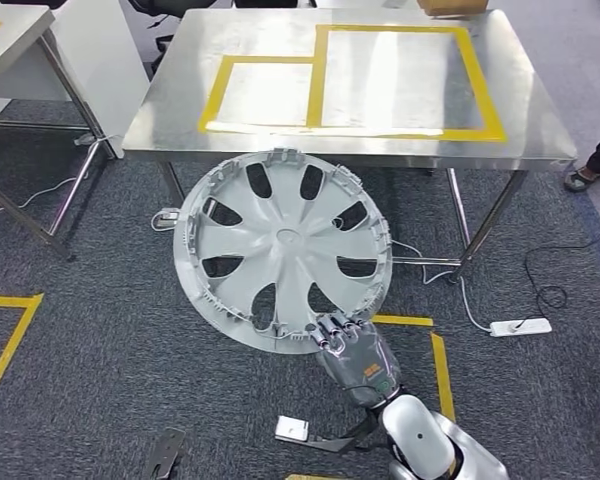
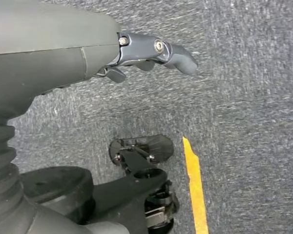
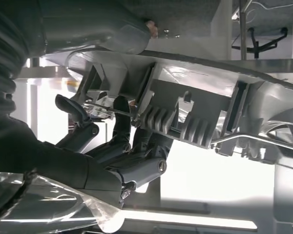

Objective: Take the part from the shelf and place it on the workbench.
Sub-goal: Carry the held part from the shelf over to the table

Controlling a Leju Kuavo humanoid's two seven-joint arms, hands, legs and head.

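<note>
The silver wheel cover [image 1: 282, 250] is up in the air, its spoked back face showing, held by the rim at its near edge in the right hand [image 1: 353, 350]. From close behind that hand [image 3: 112, 156], the dark fingers [image 3: 121, 117] press up under the ribbed rim of the cover [image 3: 197, 107] with the thumb over the top, so the grip is firm. Just beyond the hand and the cover stands the steel workbench [image 1: 169, 100], its top marked with yellow tape rectangles [image 1: 478, 80]; the cover hangs in front of its near edge, not on it. The left hand [image 2: 152, 51] hangs over grey carpet [image 2: 248, 97], fingers loosely extended, holding nothing. Beside the right forearm a white power strip [image 1: 520, 326] lies on the floor, and a person's foot [image 1: 580, 180] shows past the bench's corner.
</note>
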